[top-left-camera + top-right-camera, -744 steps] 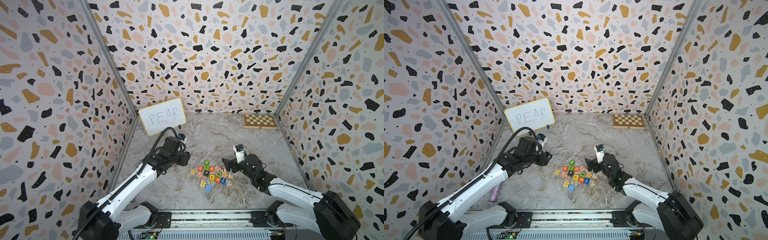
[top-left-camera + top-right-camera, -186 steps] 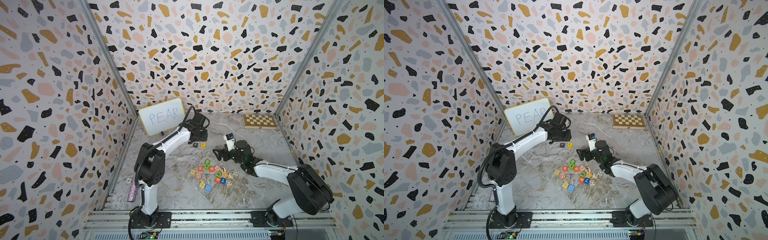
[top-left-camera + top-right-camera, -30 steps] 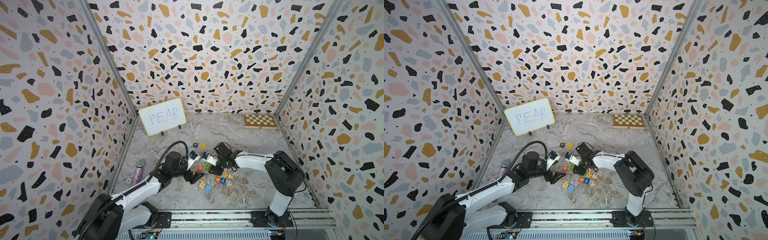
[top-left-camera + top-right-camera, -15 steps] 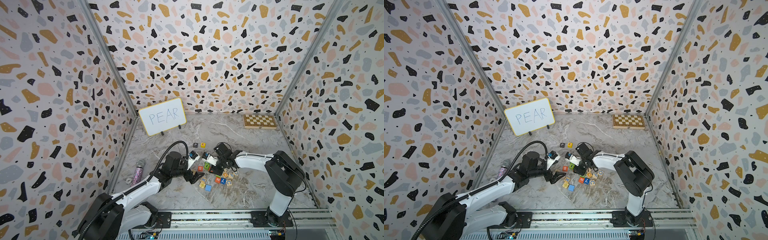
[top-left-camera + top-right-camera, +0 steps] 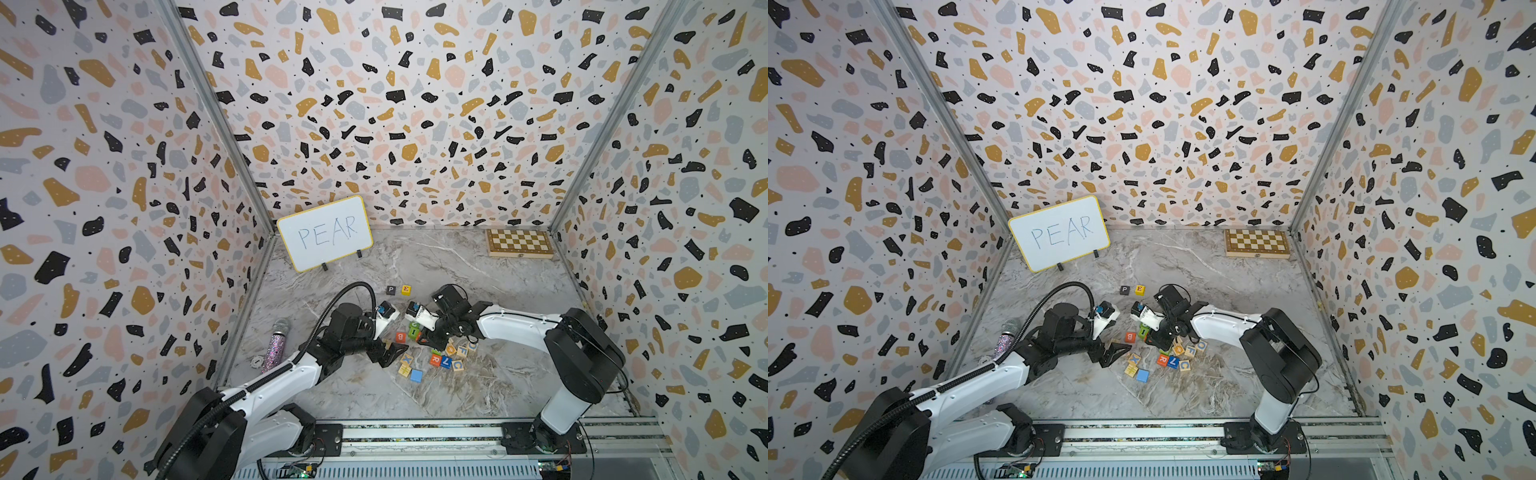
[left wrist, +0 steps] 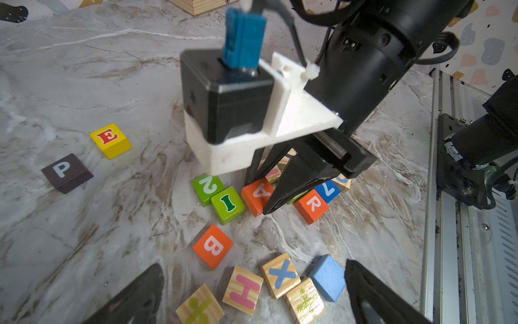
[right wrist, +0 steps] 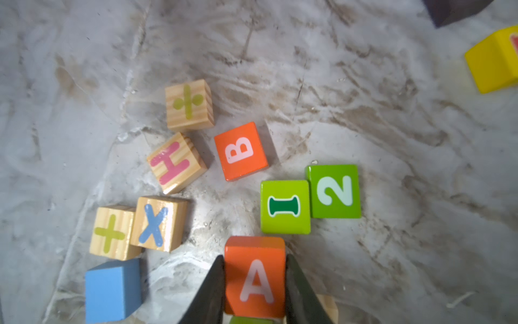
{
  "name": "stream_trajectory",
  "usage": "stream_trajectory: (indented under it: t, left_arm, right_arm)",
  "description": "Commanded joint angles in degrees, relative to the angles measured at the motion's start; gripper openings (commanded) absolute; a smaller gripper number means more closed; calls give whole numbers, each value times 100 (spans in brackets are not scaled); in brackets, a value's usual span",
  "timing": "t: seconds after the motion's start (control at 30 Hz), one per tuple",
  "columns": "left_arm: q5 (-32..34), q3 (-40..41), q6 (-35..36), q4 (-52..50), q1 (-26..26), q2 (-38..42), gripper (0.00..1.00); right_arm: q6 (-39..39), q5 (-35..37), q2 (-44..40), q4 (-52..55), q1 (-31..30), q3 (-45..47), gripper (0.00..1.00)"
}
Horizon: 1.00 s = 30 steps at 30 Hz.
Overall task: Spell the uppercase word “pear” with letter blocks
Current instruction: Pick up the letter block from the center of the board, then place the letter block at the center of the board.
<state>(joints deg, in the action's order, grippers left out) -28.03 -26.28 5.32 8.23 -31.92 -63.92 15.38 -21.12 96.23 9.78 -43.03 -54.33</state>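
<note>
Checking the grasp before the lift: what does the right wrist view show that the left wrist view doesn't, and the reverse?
Only the right wrist view: both fingers of the right gripper pressed against opposite sides of the A block.
Only the left wrist view: readable letters on the P block and E block, the R block, and the left gripper open, holding nothing.
Both: the A block, the B block, the green I block and 2 block.

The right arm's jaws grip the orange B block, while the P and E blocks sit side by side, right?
Wrong letter: the right wrist view shows the right arm's jaws gripping the orange A block. The P block and E block do sit side by side.
</note>
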Motion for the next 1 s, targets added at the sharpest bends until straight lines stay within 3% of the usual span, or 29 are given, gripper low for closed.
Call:
stream_trajectory:
  t: [0.0, 0.23, 0.37, 0.57, 0.7, 0.8, 0.97]
  left_arm:
    - [-102, -218, -17, 2, 11, 230, 99]
    - [51, -314, -104, -84, 11, 759, 99]
    - [524, -618, -106, -167, 14, 739, 99]
    - [1417, -1160, 40, -164, 90, 267, 99]
    - [1560, -1732, -109, -364, 256, -407, 99]
    - [2144, -1951, -295, -261, 260, -656, 99]
    - [2124, -2304, -323, -188, 463, -981, 99]
  right_arm:
    - [-110, -146, -328, -95, 63, 56, 30]
    - [-382, -500, -561, -282, 310, -66, 30]
    - [-583, -524, -396, -291, 404, -349, 29]
    - [-1050, -397, -80, -474, 694, -835, 29]
    - [-1455, -231, 359, -443, 911, -1309, 29]
    - [-1774, 30, 753, -309, 996, -1811, 28]
    - [-2282, 404, 1393, 71, 1091, -2722, 28]
